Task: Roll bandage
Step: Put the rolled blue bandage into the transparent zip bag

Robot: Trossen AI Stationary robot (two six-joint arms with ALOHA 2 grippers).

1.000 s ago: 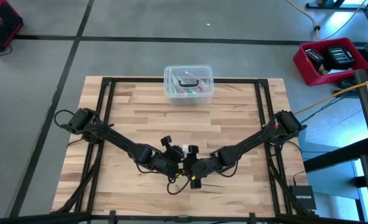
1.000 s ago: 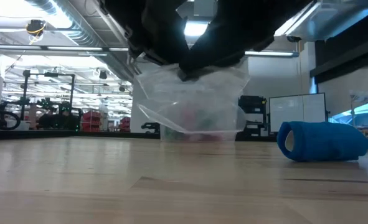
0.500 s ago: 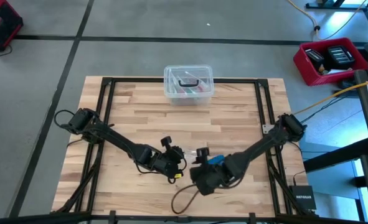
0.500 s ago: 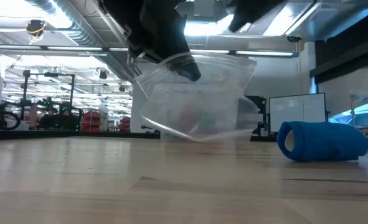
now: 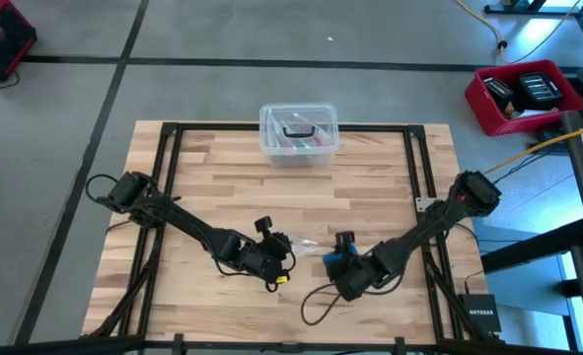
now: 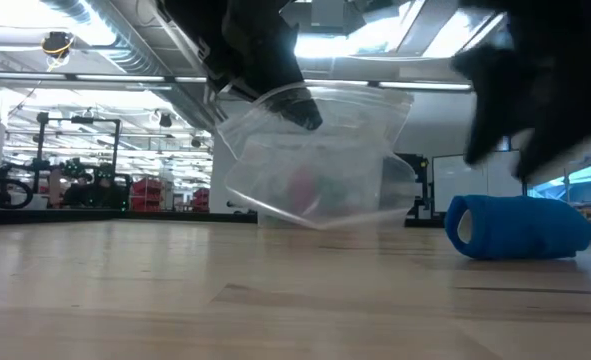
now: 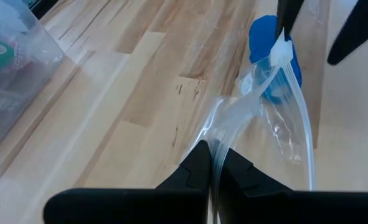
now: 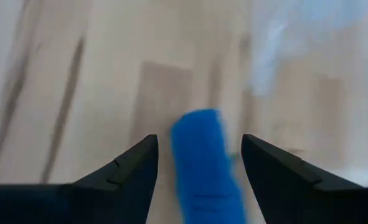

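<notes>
A plain bright blue bandage (image 6: 520, 227) roll lies below the black fingers of the right gripper (image 8: 199, 163), while a clear, colourless plastic bag (image 6: 315, 155) hangs from the black left gripper (image 7: 212, 168) over the pale, light-brown striped wooden table (image 5: 370, 177).

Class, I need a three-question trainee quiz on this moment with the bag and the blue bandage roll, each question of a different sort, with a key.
1. True or false: the left gripper is shut on the clear plastic bag, holding it above the table.
2. Multiple choice: the bandage roll is A) inside the bag, B) lying on the table, C) in the lidded box.
3. Fill in: the right gripper hangs over the roll with its fingers ____.

Key: 1 true; 2 B; 3 open.
</notes>
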